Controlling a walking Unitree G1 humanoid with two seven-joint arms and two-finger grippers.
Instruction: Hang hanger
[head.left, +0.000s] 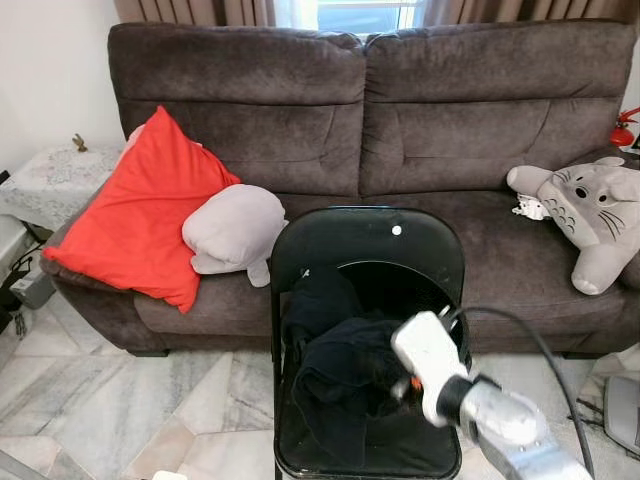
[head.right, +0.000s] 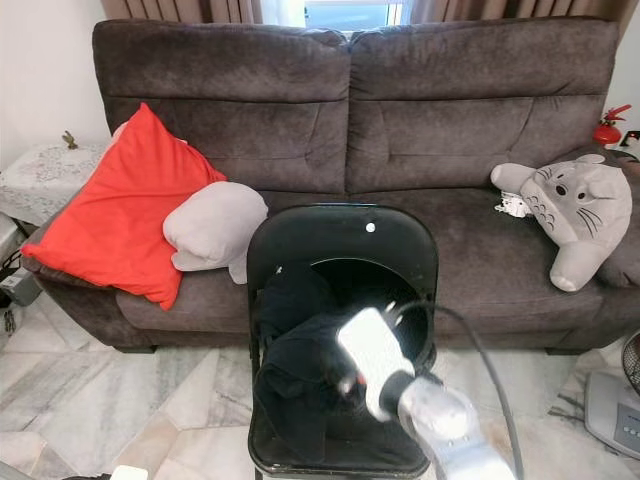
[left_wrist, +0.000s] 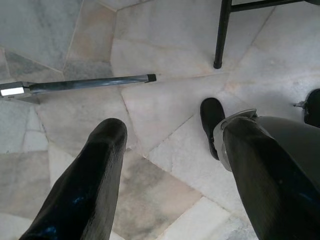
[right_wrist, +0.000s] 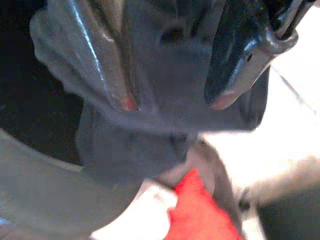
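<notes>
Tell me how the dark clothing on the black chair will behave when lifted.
The dark clothing lies crumpled in folds on the black chair, so it is probably floppy and will droop. It looks light. Part of it drapes against the chair back, so it may drag or snag as the right gripper pulls.

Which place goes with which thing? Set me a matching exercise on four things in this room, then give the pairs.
Things:
1. red cushion
2. grey plush toy with whiskers
3. dark clothing
4. left pincer

Places:
A. on the seat of the black folding chair
B. over the marble floor, beside a chair leg
C. at the sofa's left end, leaning on the backrest
D. at the sofa's right end

Pairs: 1-C, 2-D, 3-A, 4-B
</notes>
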